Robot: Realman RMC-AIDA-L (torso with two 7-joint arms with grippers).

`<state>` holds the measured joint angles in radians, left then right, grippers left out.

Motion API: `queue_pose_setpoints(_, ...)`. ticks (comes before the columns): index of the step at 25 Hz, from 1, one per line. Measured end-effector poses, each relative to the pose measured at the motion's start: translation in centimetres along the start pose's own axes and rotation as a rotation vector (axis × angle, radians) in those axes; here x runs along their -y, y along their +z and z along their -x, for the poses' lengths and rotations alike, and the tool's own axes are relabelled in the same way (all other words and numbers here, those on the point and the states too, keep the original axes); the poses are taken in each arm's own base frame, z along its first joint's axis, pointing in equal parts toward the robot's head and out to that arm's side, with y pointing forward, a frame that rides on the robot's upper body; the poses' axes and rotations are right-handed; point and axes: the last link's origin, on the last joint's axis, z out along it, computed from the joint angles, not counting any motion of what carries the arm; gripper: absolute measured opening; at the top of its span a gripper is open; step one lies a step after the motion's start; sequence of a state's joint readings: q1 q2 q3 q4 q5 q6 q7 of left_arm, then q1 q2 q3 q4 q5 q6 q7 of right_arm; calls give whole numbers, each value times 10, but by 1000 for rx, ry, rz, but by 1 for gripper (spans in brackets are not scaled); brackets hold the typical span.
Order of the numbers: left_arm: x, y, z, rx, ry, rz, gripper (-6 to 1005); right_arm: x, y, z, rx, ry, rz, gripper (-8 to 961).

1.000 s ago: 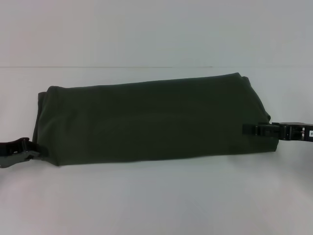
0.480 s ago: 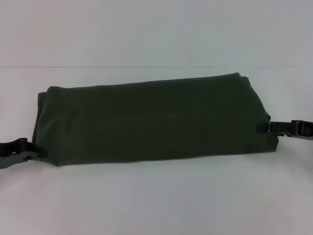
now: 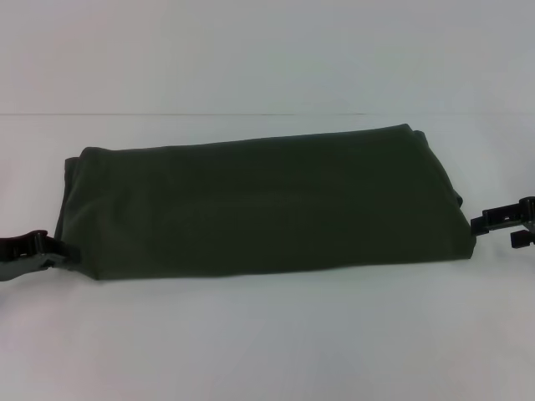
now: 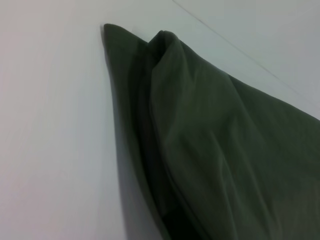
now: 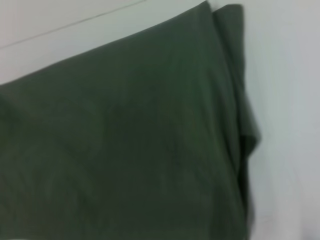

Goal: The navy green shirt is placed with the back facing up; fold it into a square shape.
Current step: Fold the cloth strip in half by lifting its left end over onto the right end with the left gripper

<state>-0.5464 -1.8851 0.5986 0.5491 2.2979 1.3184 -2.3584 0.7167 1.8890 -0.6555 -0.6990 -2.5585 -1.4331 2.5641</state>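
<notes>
White and bare along its near edge, the surface (image 3: 267,351) carries one thing: the navy green shirt (image 3: 259,205), a dark olive-green cotton garment folded into a long flat band that lies crosswise in front of the robot, with its plain side up. Its right end sits a little farther back than its left, so the band slants slightly.

At the near left corner of the band, the left gripper (image 3: 38,251) lies low on the surface, its dark tips at the cloth edge; whether its jaws are spread or pinching the fabric cannot be told. The left wrist view shows the stacked layers of that end, one fold bulging up over a thinner edge that lies flat on the white top.

At the right end, a little farther back, the right gripper (image 3: 501,225) is just beside the cloth, clear of it, with its jaws spread: one dark finger above and a shorter one below, white showing between them. The right wrist view shows the layered right edge of the band, with one narrow layer sticking out past the top fold.

Beyond the garment a thin line crosses the white background.
</notes>
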Motion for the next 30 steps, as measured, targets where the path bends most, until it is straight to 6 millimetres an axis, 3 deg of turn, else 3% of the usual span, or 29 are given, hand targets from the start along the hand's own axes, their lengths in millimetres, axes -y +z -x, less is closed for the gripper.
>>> queue_pose_setpoints(11, -3, 0, -4, 3, 23, 1, 34, -18, 27, 14, 9, -36, -35, 871)
queue_pose_setpoints(30, -5, 2, -4, 6, 29, 4, 34, -27, 57, 5, 9, -72, -66, 851)
